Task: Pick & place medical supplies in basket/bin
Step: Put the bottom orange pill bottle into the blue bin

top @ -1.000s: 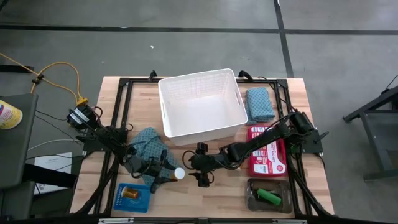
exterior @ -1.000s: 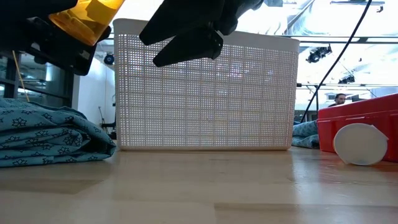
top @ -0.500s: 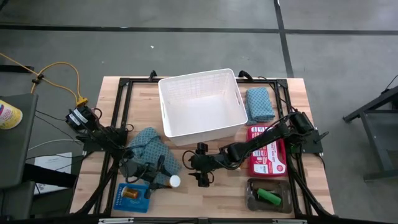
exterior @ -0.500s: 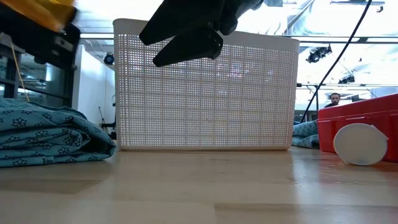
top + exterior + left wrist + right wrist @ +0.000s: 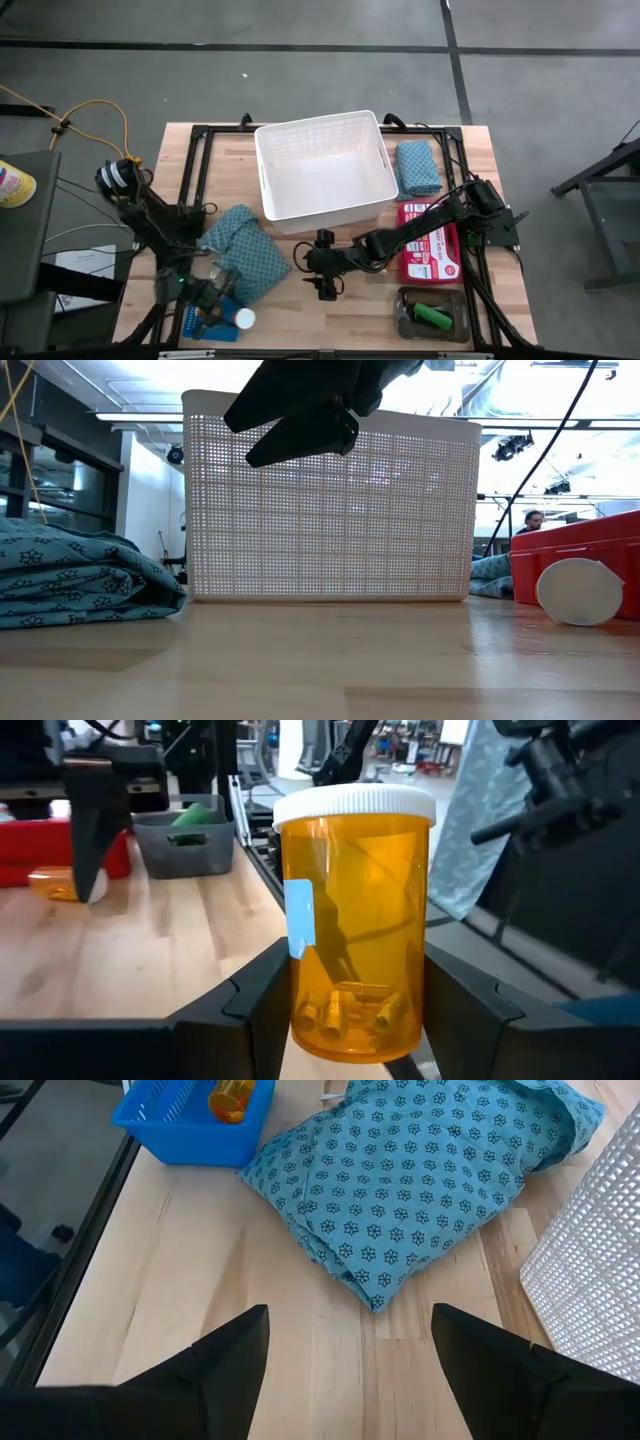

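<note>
My left gripper [image 5: 228,318] is shut on an orange pill bottle [image 5: 355,920] with a white cap [image 5: 243,318], at the right edge of the small blue mesh tray [image 5: 200,328] near the table's near-left corner. My right gripper [image 5: 322,270] hangs open above the bare wood right of a teal patterned cloth [image 5: 240,262], which lies flat on the table. The right wrist view shows that cloth [image 5: 430,1180] and the blue tray [image 5: 185,1125] with an orange bottle [image 5: 230,1098] in it. The white lattice basket [image 5: 325,165] stands behind. My left gripper pinches the orange pill bottle between its two fingers [image 5: 262,1005], one on each side of the bottle's lower body [image 5: 310,1010] near its base. The bottle stands upright across the fingers, its white cap [image 5: 355,802] pointing up.
A second teal cloth [image 5: 418,165] lies right of the basket. A red case [image 5: 430,240] sits below it, with a white round cap [image 5: 580,592] before it. The grey tray [image 5: 432,315] holds a green piece [image 5: 433,317]. A person [image 5: 530,520] shows far behind.
My left gripper, still shut on the orange bottle, has swung from beside the teal cloth toward the table's near-left corner, ending at the blue tray. It has passed out of the low view. The right arm has kept still.
</note>
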Action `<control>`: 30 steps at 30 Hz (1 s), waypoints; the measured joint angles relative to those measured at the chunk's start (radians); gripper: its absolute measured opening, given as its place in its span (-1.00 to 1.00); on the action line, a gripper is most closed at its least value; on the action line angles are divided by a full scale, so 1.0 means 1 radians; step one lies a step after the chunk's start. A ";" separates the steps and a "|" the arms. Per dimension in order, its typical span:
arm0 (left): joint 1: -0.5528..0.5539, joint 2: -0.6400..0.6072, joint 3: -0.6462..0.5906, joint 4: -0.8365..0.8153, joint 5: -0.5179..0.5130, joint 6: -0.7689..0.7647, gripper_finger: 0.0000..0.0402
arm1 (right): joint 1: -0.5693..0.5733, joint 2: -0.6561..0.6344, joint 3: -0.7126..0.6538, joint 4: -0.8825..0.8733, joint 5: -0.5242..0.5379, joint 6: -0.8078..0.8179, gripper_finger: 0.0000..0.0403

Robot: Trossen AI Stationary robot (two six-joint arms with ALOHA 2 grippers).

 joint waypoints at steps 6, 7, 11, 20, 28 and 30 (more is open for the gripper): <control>-0.180 -0.094 0.000 -0.230 -0.253 -0.095 -0.13 | 0.000 0.000 0.000 0.000 0.000 0.000 0.33; -0.195 -0.100 0.000 -0.266 -0.262 -0.134 -0.13 | 0.000 0.000 0.000 0.000 0.000 0.000 0.33; -0.214 -0.105 0.000 -0.394 -0.216 -0.333 -0.13 | 0.000 0.000 0.000 0.000 0.000 0.000 0.33; -0.205 -0.105 0.000 -0.631 0.016 -0.746 -0.13 | 0.000 0.000 0.000 0.000 0.000 0.000 0.33; -0.228 -0.105 0.000 -0.639 0.152 -0.906 -0.13 | 0.000 0.000 0.000 0.001 0.000 0.000 0.33; -0.231 -0.105 0.000 -0.643 0.173 -0.939 -0.13 | 0.000 0.000 0.000 0.001 0.000 0.000 0.33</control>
